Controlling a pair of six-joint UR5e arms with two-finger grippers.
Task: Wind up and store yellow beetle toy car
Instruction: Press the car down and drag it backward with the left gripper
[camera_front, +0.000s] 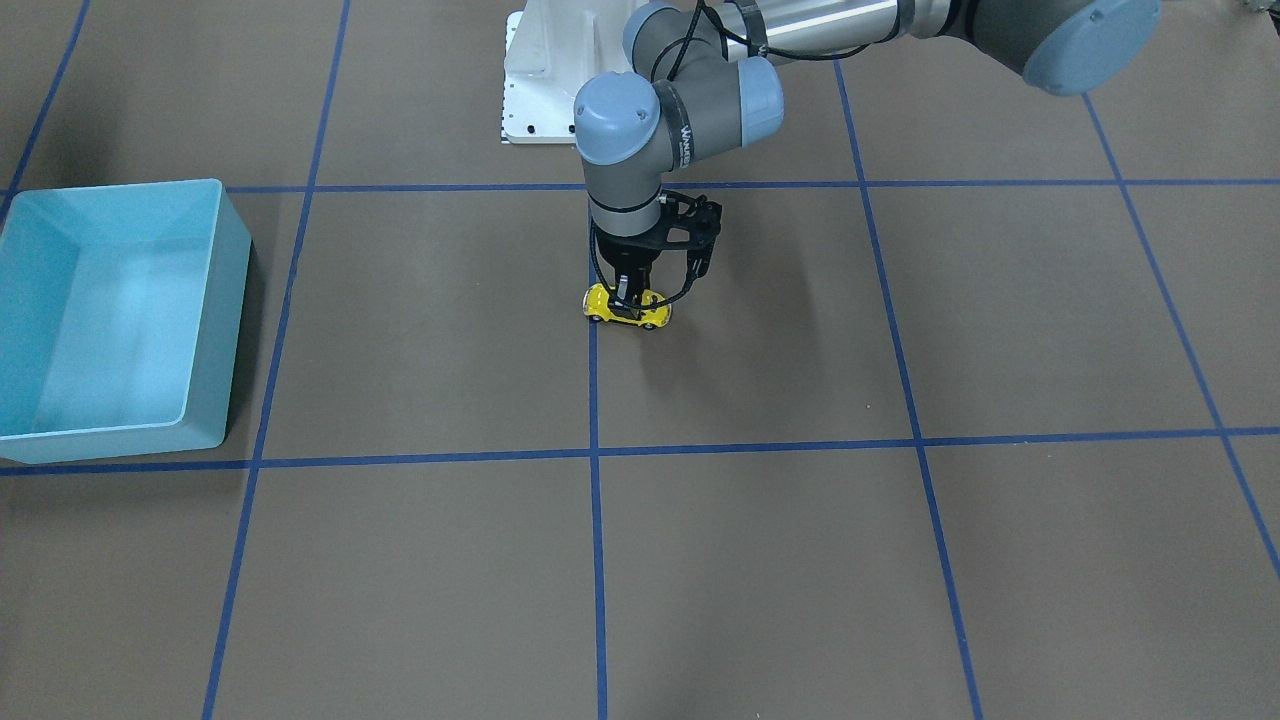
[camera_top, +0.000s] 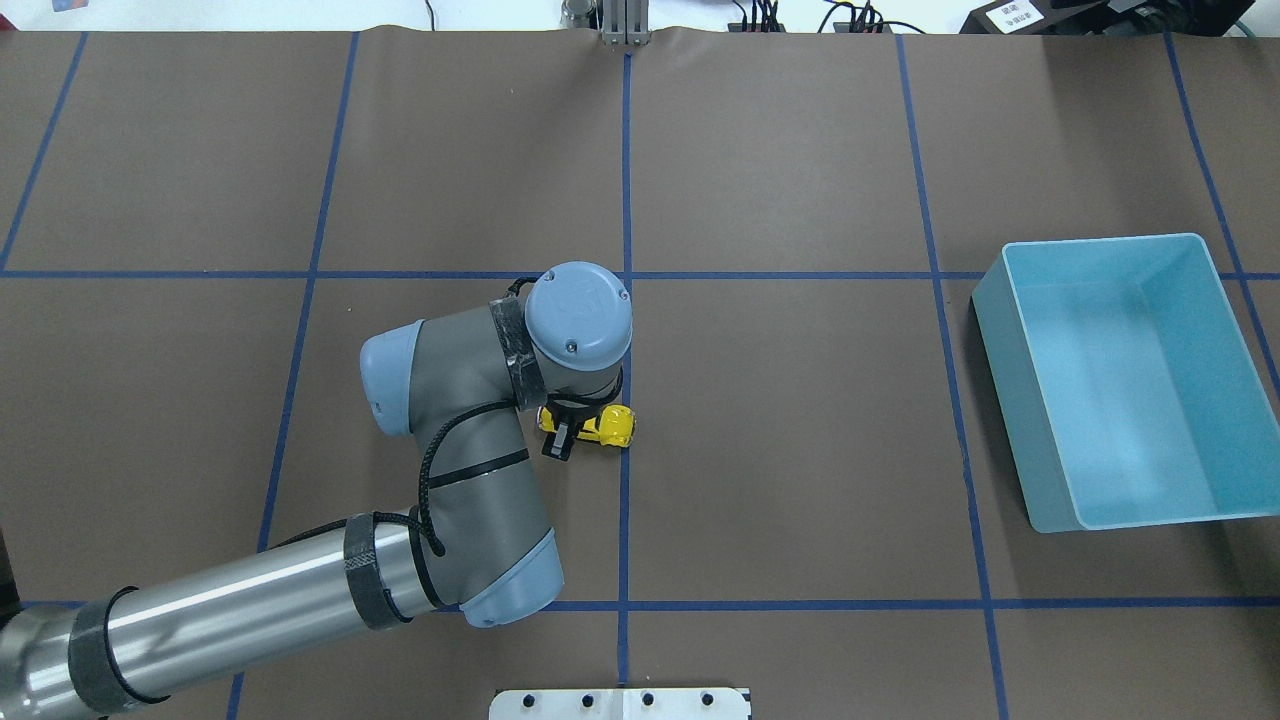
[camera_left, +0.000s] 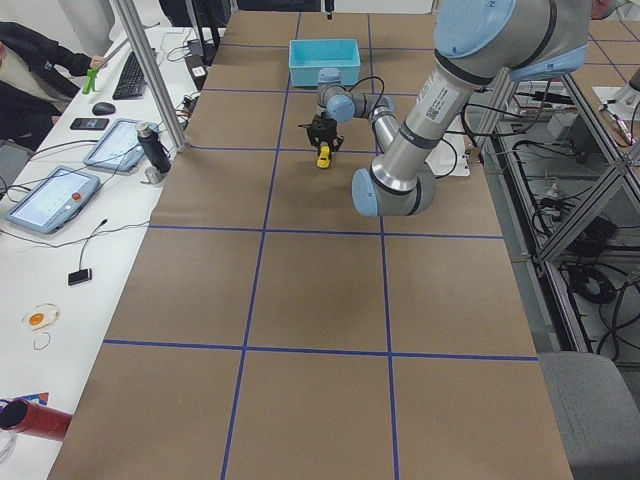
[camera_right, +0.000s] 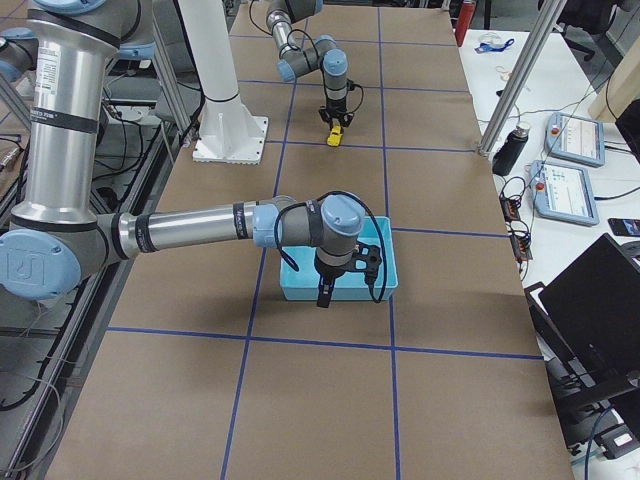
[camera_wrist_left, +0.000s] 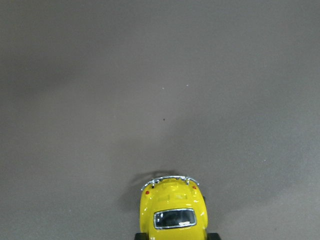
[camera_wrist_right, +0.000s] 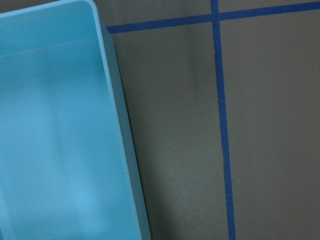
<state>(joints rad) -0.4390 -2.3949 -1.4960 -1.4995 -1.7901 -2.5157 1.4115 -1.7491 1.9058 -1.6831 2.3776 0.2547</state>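
The yellow beetle toy car (camera_front: 650, 312) rests on its wheels on the brown table, beside the centre blue tape line. My left gripper (camera_front: 627, 298) comes straight down on it, with its black fingers clamped on the car's two sides. The left wrist view shows the car's (camera_wrist_left: 173, 210) rear window and chrome bumper at the bottom edge. From overhead, the car (camera_top: 612, 426) pokes out from under the left wrist. My right gripper (camera_right: 322, 297) hangs over the edge of the light-blue bin (camera_right: 300, 285); whether it is open or shut cannot be told.
The light-blue bin (camera_top: 1010, 400) sits at the table's right side, with nothing in it. The right wrist view shows its wall (camera_wrist_right: 125, 150) and a tape cross. The white robot base plate (camera_front: 530, 70) lies behind the left arm.
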